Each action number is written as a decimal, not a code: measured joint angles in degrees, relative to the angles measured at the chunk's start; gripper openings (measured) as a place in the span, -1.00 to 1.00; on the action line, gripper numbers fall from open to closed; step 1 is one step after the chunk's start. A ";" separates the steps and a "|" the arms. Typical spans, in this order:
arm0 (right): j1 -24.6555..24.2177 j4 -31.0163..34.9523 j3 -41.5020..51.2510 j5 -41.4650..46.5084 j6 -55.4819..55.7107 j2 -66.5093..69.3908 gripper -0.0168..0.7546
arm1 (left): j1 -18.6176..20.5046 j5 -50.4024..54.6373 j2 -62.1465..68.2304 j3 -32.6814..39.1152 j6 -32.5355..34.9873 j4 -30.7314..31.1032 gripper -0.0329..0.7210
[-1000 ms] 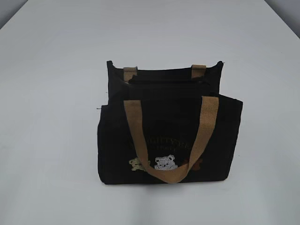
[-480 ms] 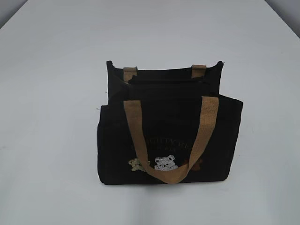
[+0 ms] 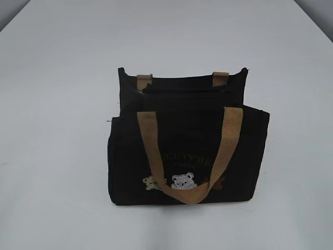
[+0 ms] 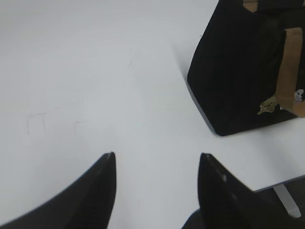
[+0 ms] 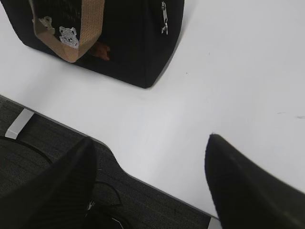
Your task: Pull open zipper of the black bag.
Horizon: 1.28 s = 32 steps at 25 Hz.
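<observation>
1. We see the black bag (image 3: 187, 151) standing upright mid-table (image 3: 62, 156), front face toward the exterior camera, 1 tan handle (image 3: 187, 156) drooping over the embroidered bears (image 3: 183, 181).
2. Zipper (image 3: 187, 91) runs along the bag's top between the 2 sides; in the right wrist view a small silvery pull tab (image 5: 164, 19) hangs at the bag's end panel.
3. Left gripper (image 4: 157, 167): jaws spread apart, nothing between them, well above bare table, well apart from the bag's corner.
4. Right gripper (image 5: 150, 152): jaws wide apart, holding nothing, near the table's front edge, apart from the bag.
</observation>
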 joint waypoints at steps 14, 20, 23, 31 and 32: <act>-11.29 0.09 0.00 -0.02 0.00 -5.22 0.47 | 17.33 0.01 -3.00 0.00 0.00 0.00 0.19; -11.29 0.12 0.00 0.04 0.00 -7.39 0.47 | 17.88 0.01 -3.14 0.05 0.00 0.00 0.19; -11.29 0.12 0.00 0.04 0.00 -7.39 0.47 | 17.88 0.01 -3.14 0.06 0.00 0.00 0.19; -11.29 0.12 0.00 0.04 0.00 -7.39 0.47 | 17.88 0.01 -3.14 0.06 0.00 0.00 0.19; -11.29 0.12 0.00 0.04 0.00 -7.39 0.47 | 17.88 0.01 -3.14 0.06 0.00 0.00 0.19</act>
